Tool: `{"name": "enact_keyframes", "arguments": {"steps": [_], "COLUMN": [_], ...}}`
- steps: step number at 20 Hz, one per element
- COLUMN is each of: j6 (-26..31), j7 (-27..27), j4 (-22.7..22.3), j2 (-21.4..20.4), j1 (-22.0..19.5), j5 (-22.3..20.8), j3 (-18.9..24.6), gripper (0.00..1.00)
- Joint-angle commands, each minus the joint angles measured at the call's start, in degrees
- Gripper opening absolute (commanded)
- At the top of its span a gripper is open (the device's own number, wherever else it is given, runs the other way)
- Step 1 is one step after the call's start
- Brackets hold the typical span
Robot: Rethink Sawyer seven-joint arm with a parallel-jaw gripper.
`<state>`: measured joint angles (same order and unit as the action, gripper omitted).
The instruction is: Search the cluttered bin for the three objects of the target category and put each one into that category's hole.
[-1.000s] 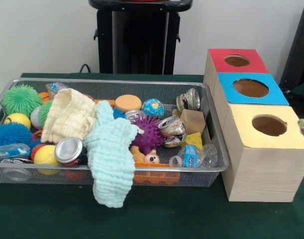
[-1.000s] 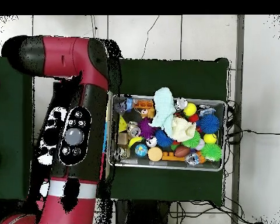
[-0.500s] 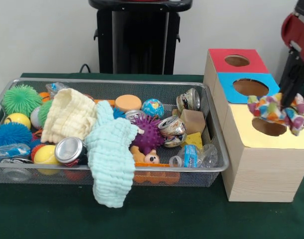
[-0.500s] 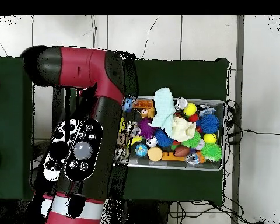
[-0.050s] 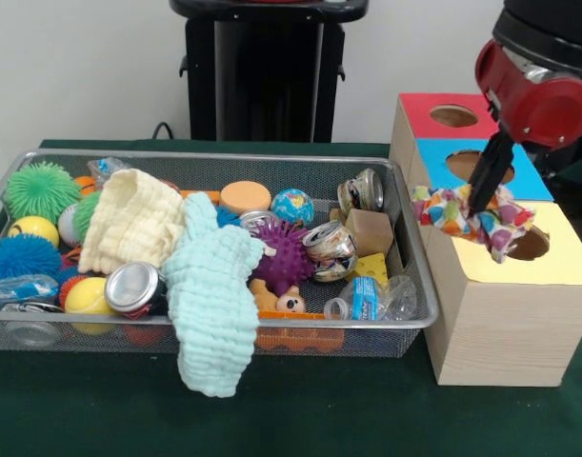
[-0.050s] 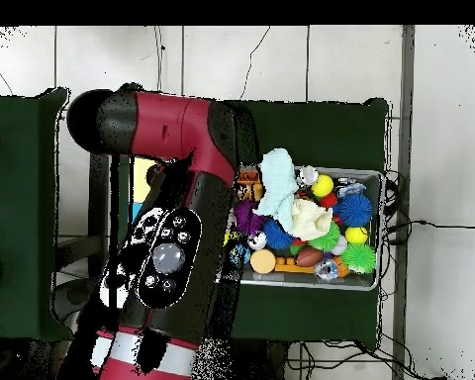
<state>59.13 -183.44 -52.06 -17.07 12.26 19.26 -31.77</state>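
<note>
Multicoloured patchwork cloth (image 5: 462, 211) hangs from the hand (image 5: 480, 204), whose dark fingers are closed on it near its middle, so the fabric droops to either side. It hovers over the left part of the yellow-topped wooden box (image 5: 505, 295), with one end of the cloth drooping beside that box's round hole (image 5: 529, 243) and the other reaching toward the mesh bin (image 5: 405, 219). Behind the yellow box sit a blue-topped box (image 5: 443, 162) and a red-topped box (image 5: 419, 114), each with its own hole. The red and black arm (image 5: 533, 86) comes down from the upper right corner.

In the bin, a pale mint cloth (image 5: 210, 305) spills over the front rim onto the green table (image 5: 81, 400), and a cream cloth (image 5: 129, 221) lies to its left. Around them are a purple spiky ball (image 5: 283, 257), a green spiky ball (image 5: 41, 188), a blue spiky ball (image 5: 19, 257), crushed cans (image 5: 331, 249), a small globe ball (image 5: 292, 206), an orange disc (image 5: 245, 196) and a plastic bottle (image 5: 371, 300).

From overhead the arm (image 6: 167, 228) covers the boxes and the hand, leaving only the bin's right part (image 6: 375, 233) visible.
</note>
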Motion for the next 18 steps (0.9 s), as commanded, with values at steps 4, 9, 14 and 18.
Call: {"name": "enact_keyframes", "arguments": {"steps": [4, 9, 14, 18], "j6": [-2.76, -3.88, -3.23, -1.73], "j7": [3.94, 0.42, 0.53, 1.1], "j4": [-4.27, -1.34, -2.48, -2.93], "j2": [5.28, 8.31, 6.53, 4.64], "j1": [-0.56, 0.2, 0.27, 0.15], "j5": [-3.01, -1.45, -0.22, 0.37], "j3": [9.06, 9.7, 10.52, 11.44], "gripper": [0.0, 0.0, 0.0, 0.0]}}
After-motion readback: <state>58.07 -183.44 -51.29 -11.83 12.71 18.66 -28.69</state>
